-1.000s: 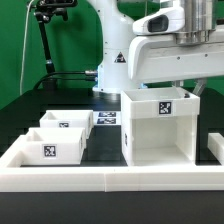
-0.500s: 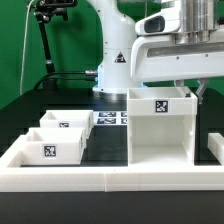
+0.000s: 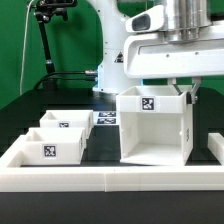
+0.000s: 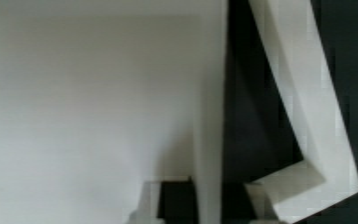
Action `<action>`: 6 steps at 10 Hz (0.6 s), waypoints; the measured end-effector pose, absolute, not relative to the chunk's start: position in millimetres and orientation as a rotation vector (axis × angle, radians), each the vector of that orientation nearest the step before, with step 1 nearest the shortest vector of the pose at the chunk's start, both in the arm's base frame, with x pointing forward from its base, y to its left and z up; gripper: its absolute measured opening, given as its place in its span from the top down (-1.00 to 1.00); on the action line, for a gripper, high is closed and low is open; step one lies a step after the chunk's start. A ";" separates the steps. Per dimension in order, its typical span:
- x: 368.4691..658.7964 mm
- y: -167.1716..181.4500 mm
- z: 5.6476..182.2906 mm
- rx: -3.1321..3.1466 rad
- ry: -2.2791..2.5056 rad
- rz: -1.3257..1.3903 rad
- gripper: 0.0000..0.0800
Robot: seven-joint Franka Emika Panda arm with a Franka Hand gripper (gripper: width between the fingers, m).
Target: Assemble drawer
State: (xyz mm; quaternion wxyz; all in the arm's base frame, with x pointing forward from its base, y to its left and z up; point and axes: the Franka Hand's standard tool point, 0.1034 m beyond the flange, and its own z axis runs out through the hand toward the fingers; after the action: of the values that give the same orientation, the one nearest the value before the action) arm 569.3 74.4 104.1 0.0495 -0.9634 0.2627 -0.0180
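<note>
The tall hollow white box [image 3: 155, 125] of the drawer stands right of centre in the exterior view, upright and turned so its right side shows, with a marker tag on its top front. My gripper [image 3: 185, 91] comes down from above and is shut on the box's right wall at the top edge. In the wrist view the gripper [image 4: 208, 203] has a dark finger on either side of the thin white wall, and the box's broad side [image 4: 87, 100] fills most of the picture. Two small white trays [image 3: 50, 146] [image 3: 66, 121] with tags sit at the exterior view's left.
A low white wall [image 3: 100, 180] edges the black table along the front and both sides; a bent stretch of it shows in the wrist view [image 4: 291, 100]. The marker board [image 3: 106, 118] lies behind the trays. The robot base [image 3: 112, 60] and a camera stand [image 3: 45, 40] stand behind.
The gripper and arm have moved toward the exterior view's left. The box has shifted left with them and turned, its right side now showing.
</note>
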 end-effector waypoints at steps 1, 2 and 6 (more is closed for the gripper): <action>568.9 76.0 103.9 -2.910 0.873 -0.050 0.90; 568.7 78.4 104.0 -2.874 0.960 -0.041 0.90; 568.6 82.7 103.9 -2.745 1.227 -0.009 0.90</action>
State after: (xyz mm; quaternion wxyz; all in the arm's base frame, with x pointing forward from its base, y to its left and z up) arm 568.6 82.7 103.9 0.0673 -0.9108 0.4072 -0.0031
